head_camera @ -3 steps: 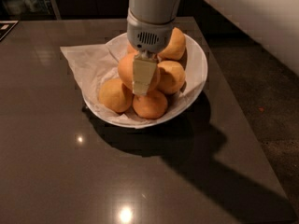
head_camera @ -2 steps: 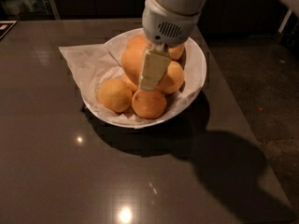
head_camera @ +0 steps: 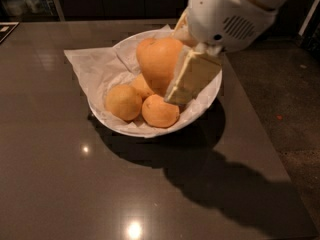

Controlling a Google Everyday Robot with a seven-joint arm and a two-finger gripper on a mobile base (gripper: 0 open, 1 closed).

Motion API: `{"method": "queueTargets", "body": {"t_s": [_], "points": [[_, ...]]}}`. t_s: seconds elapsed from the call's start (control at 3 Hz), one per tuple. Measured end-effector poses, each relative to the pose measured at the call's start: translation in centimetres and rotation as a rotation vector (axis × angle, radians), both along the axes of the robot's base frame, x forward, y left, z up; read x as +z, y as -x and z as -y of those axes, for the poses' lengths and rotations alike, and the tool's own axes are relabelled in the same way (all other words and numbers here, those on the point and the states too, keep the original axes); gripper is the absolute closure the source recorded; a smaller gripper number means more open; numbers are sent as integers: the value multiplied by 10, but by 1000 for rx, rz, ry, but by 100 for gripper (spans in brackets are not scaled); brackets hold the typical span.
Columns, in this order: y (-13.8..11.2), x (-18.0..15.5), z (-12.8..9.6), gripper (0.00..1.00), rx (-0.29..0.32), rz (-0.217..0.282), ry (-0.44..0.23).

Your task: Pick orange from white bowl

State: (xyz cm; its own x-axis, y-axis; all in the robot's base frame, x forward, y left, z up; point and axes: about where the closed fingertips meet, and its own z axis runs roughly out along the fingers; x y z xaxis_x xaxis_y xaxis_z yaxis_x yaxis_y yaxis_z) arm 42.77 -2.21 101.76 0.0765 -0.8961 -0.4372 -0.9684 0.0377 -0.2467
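Observation:
The orange (head_camera: 159, 61) is the largest, deepest-coloured fruit. It is held above the white bowl (head_camera: 125, 126), clear of the fruit below. My gripper (head_camera: 172, 74) is shut on the orange; one cream finger (head_camera: 192, 76) lies across its right side and the other finger is hidden behind it. The white wrist housing (head_camera: 230, 14) fills the upper right and hides the back of the bowl. Three smaller, yellower oranges (head_camera: 123, 102) (head_camera: 160, 111) (head_camera: 142, 86) show in the paper-lined bowl.
Crumpled white paper (head_camera: 87, 66) sticks out of the bowl to the left. The bowl stands on a dark glossy table (head_camera: 75, 184), whose right edge (head_camera: 260, 134) borders a darker floor. The arm's shadow lies in front of the bowl.
The gripper has risen and moved right and toward the camera, lifting the orange out of the pile in the bowl.

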Motion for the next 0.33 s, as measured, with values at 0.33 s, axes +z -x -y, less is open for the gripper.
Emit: {"method": "queueTargets", "body": {"t_s": [0.33], "points": [[29, 18, 8, 100, 22, 43, -23]]}}
